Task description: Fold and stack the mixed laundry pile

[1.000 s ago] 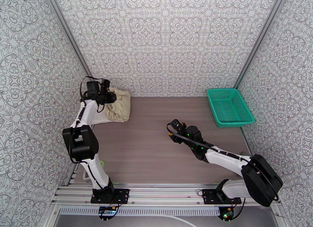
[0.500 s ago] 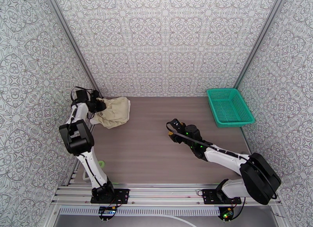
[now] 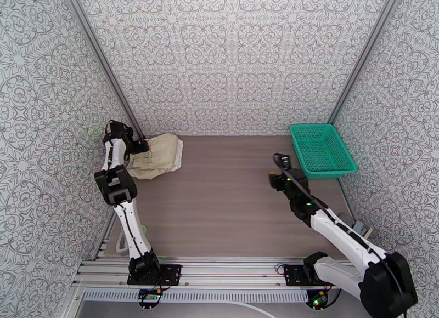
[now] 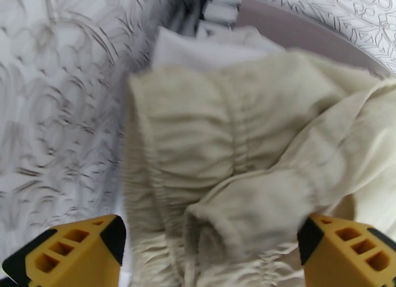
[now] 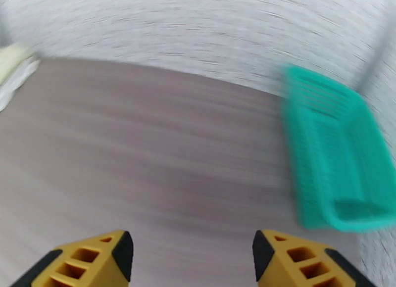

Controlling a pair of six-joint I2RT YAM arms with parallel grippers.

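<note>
The mixed laundry pile [image 3: 159, 154] lies bunched in the table's back left corner. Beige drawstring shorts [image 4: 232, 149] rest on top of a white T-shirt [image 4: 213, 50], whose edge peeks out beneath. My left gripper [image 3: 138, 146] hovers at the pile's left edge, against the wall. In the left wrist view its yellow fingertips [image 4: 74, 251] stand wide apart, open, with the shorts' gathered waistband below them. My right gripper [image 3: 279, 168] hangs over the table's right half, left of the basket. Its fingertips [image 5: 91, 258] are apart with nothing between them.
A green mesh basket [image 3: 321, 149] sits empty at the back right corner, also blurred in the right wrist view as the basket [image 5: 336, 154]. Patterned walls close in on three sides. Bare wooden tabletop [image 3: 219, 204] stretches between the two arms.
My left gripper carried the pile's edge left toward the wall, then let go and opened wide. The right arm swung right and back, toward the basket.
</note>
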